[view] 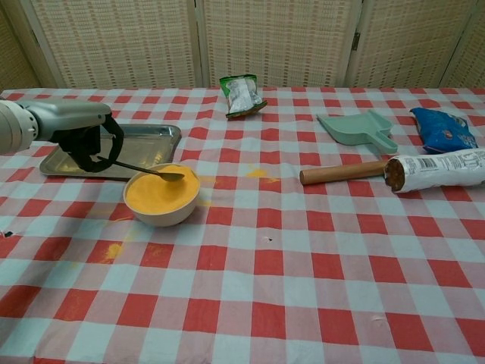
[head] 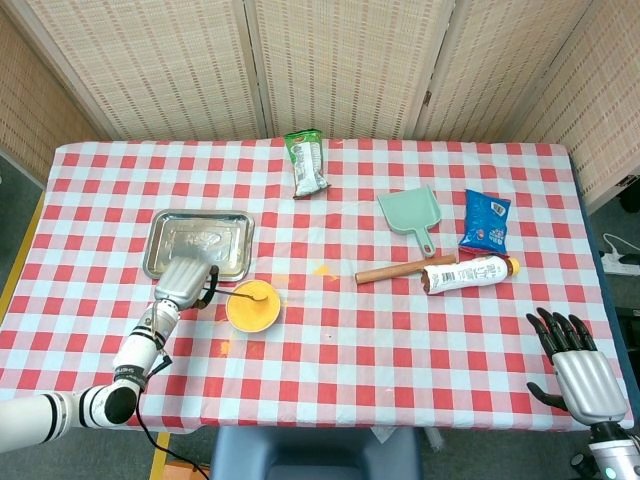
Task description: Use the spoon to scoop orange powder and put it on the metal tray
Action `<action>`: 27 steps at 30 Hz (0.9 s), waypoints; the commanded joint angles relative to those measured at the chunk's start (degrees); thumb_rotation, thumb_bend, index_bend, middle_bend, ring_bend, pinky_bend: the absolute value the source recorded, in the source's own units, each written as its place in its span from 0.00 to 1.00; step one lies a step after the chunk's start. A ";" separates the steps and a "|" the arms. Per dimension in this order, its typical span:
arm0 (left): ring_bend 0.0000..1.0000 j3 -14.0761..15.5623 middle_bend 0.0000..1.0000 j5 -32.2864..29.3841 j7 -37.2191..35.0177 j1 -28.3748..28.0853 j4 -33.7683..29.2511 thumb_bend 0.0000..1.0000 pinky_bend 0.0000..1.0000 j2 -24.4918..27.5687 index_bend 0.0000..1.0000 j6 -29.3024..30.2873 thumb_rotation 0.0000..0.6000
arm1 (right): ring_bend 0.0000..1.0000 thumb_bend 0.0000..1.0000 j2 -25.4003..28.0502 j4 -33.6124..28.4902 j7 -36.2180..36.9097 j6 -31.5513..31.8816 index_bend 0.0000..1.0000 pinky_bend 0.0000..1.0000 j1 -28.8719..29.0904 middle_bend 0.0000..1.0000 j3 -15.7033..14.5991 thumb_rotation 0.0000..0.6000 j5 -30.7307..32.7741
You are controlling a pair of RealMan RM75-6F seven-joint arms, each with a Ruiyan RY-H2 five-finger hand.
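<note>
Silver right hand (head: 582,378): sitting near the table's front right corner, fingers apart, holding nothing.
Left hand (view: 79,135): gripping the spoon (view: 144,169) by its handle, fingers curled around it.
Spoon: its round end is hanging just above the orange powder (view: 161,192), near the bowl's far side.
Bowl (view: 162,215): sitting on the checked cloth (view: 303,250), full of powder, just in front of the tray.
Metal tray (view: 151,138): lying behind the bowl, to the left.
Spilled powder (view: 111,249): lying on the cloth left of the bowl.
Rolling pin (view: 342,172): lying to the right, touching a bottle (view: 436,170).
Green dustpan (view: 356,127): lying farther back.
Blue bag (view: 444,130): lying far right.
Green bag (view: 241,94): lying at the back.
</note>
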 commanded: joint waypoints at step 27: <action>1.00 1.77 1.00 0.71 -1.89 -0.25 4.32 0.61 1.00 -1.40 1.00 -3.58 1.00 | 0.00 0.10 0.13 -0.24 -0.02 0.00 0.00 0.00 -0.02 0.00 -0.10 1.00 -0.08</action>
